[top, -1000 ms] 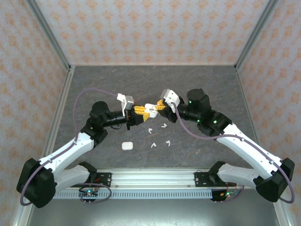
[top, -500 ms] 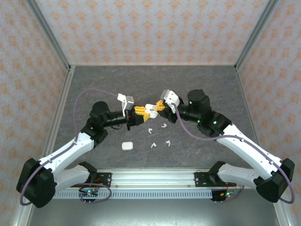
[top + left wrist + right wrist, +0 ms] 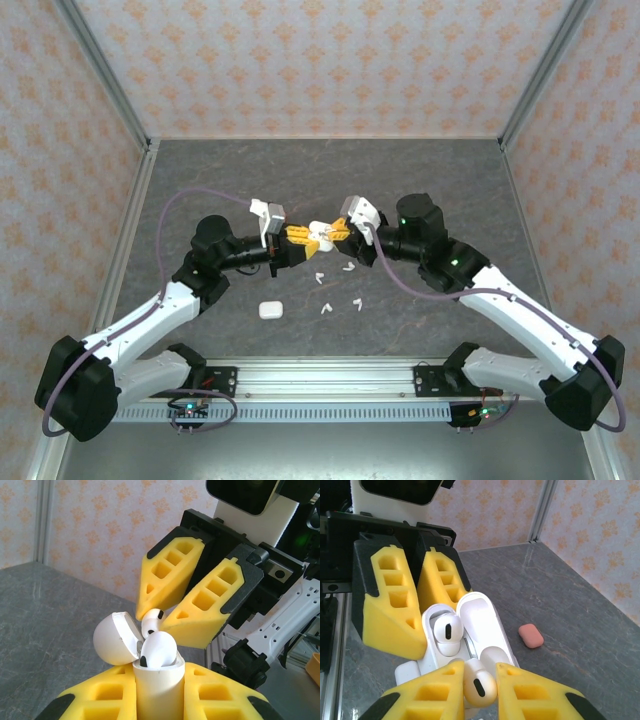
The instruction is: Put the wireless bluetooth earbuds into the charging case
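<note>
Insertion step in hand: left gripper (image 3: 303, 234) jaws clamped on open charging case (image 3: 156, 682); right gripper (image 3: 336, 230) jaws clamped on white earbud (image 3: 480, 684). Next, probably: align stem with socket, lower.

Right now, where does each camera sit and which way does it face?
Top external: above and behind the robot, looking down on the grey table; both arms show, left pincer facing right pincer.
Left wrist: on the left arm, looking along its own yellow fingers at the open white plastic charging case they clamp.
Right wrist: on the right arm, facing the left pincer, over its own fingers pinching a white stemmed earbud.
Shared: both wrist views show that case and earbud.
</note>
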Controlling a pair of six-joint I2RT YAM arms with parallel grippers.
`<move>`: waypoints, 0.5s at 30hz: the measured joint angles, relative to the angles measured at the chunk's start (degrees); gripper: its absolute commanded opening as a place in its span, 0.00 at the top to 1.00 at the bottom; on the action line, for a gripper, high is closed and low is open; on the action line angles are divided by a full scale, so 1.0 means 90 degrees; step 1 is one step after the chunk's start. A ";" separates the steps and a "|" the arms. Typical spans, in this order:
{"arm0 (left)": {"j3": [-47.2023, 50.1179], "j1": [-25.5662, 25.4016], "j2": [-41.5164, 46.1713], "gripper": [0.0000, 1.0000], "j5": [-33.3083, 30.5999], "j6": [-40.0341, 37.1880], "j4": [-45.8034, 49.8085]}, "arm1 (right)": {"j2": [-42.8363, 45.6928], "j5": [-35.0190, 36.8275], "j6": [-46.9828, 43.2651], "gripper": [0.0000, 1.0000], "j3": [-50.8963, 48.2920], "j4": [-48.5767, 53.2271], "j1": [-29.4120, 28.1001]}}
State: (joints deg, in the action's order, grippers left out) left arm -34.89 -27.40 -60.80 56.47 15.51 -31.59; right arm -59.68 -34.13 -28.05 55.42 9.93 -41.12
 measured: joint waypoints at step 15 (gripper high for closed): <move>0.0000 -0.0041 0.0036 1.00 0.0039 0.0012 -0.0049 | 0.0109 -0.0214 0.0216 0.72 -0.0121 -0.0114 0.0010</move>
State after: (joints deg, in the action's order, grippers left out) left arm -34.89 -27.77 -60.47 56.82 15.62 -32.03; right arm -58.70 -36.05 -26.11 54.33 8.91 -41.04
